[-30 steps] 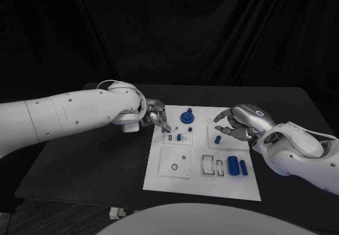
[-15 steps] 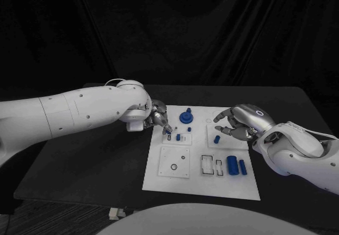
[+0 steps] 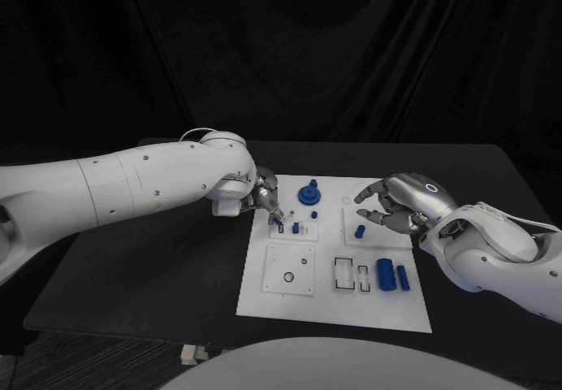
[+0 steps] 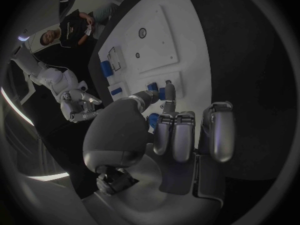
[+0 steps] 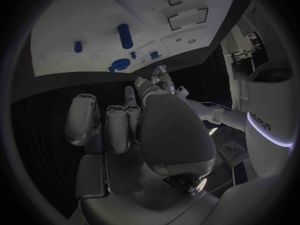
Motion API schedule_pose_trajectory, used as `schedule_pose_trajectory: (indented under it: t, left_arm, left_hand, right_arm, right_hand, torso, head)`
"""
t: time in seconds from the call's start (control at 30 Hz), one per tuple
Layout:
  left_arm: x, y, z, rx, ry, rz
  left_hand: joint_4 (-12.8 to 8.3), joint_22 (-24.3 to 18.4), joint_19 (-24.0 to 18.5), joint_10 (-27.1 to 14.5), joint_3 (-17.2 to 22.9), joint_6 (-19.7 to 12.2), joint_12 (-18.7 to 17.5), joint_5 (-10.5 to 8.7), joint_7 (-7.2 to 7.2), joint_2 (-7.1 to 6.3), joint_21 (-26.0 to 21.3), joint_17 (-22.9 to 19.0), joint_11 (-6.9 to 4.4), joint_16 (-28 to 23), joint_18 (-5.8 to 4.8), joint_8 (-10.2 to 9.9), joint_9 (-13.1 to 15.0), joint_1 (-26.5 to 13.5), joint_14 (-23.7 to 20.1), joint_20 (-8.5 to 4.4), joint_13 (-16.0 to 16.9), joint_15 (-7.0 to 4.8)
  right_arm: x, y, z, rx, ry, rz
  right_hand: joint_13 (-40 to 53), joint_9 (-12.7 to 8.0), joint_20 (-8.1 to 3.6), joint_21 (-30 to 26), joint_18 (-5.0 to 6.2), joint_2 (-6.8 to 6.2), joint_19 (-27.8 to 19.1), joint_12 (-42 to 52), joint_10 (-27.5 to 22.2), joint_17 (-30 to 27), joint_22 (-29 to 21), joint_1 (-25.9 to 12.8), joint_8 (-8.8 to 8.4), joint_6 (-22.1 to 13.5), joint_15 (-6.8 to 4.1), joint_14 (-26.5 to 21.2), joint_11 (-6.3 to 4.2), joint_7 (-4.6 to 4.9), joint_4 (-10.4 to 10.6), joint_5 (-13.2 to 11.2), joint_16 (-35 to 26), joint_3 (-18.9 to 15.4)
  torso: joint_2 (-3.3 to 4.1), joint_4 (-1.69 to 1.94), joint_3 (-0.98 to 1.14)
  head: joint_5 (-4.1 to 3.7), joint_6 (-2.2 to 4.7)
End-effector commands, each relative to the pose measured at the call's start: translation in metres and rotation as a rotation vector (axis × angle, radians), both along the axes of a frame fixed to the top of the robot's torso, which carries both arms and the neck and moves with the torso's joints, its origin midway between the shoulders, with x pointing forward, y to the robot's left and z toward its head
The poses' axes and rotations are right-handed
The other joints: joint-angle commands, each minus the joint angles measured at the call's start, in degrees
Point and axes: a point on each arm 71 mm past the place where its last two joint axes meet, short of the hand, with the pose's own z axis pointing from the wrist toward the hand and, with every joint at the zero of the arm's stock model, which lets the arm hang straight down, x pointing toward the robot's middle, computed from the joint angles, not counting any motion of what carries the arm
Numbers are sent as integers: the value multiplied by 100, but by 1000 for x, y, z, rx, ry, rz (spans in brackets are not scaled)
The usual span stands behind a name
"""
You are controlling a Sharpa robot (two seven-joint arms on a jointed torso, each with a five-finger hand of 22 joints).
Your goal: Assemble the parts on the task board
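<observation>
Item one, my left hand (image 3: 262, 197): it sits at the task board's (image 3: 281, 299) far left edge, fingertip and thumb drawn together and pointing down at a small blue peg (image 3: 281, 228) in the small inset plate there. In the left wrist view the thumb and one finger meet at a blue peg (image 4: 169, 91); the other fingers (image 4: 175, 135) are curled in toward the palm. I judge this a pinch on the peg, though whether it is seated I cannot tell.

Item two, mid-board: a blue knob (image 3: 309, 194) stands upright at the far edge; a second small peg (image 3: 296, 227) stands just beside the pinched one.

Item three, near right of the board: two blue cylinders (image 3: 386, 275) lie beside empty rectangular slots.

Item four, my right hand (image 3: 398, 207): hovering over the far right corner, fingers curled loosely apart, holding nothing I can see; a blue piece (image 3: 360, 231) stands just beneath it.

Risk, as I judge it: a tilted peg jams at the hole, or my fingertips knock its neighbour over.
</observation>
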Motion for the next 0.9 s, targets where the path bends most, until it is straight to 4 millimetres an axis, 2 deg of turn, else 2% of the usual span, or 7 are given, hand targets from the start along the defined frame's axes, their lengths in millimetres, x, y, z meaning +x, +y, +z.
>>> schedule_pose_trajectory:
  t: [0.03, 0.13, 0.33, 0.9]
  left_arm:
    - [-1, -2, -2, 23, 8, -20]
    - [0, -2, -3, 25, 9, -21]
    - [0, -3, -5, 27, 12, -18]
    - [0, -7, -11, 31, 23, -22]
  left_hand:
    - [-899, 1180, 88, 587, 858, -40, 20, 24, 12, 83, 7, 1507, 32, 15, 73, 12, 3, 35, 605, 34, 1509, 36]
    - [-900, 1179, 86, 587, 854, -43, 20, 30, 14, 86, 3, 1507, 33, 15, 74, 11, 3, 35, 605, 34, 1509, 36]
    - [-902, 1180, 88, 587, 845, -45, 20, 42, 16, 88, 5, 1507, 34, 15, 73, 12, 4, 34, 605, 34, 1509, 37]
    - [-900, 1178, 86, 587, 831, -49, 20, 46, 18, 91, -1, 1507, 37, 15, 74, 12, 4, 29, 605, 34, 1509, 38]
  right_arm:
    - [-1, 1, 0, 2, -2, 4]
    - [-1, 1, 0, 1, -1, 4]
    - [-1, 1, 0, 2, -1, 5]
    - [-1, 1, 0, 2, 0, 4]
  right_hand:
    - [-151, -6, -3, -20, -24, 15, -7, -23, 185, 139, 939, 50, -25, 39, 2, 330, 25, -8, -43, 25, -28, 3]
    - [-149, -9, -2, -22, -24, 7, -7, -23, 184, 136, 939, 53, -30, 39, 2, 330, 26, -5, -54, 24, -30, 5]
    - [-144, -10, -2, -27, -23, 7, -9, -17, 186, 134, 938, 52, -30, 39, 3, 330, 26, -4, -54, 24, -32, 5]
    - [-147, -12, -2, -20, -25, 5, -6, -21, 184, 129, 941, 51, -33, 40, 3, 329, 27, -3, -58, 24, -36, 6]
  torso:
    - [9, 9, -4]
    - [12, 7, -4]
    - [5, 13, -4]
    - [5, 5, -3]
  head:
    - [-1, 0]
    - [11, 0]
    - [-26, 0]
    - [2, 0]
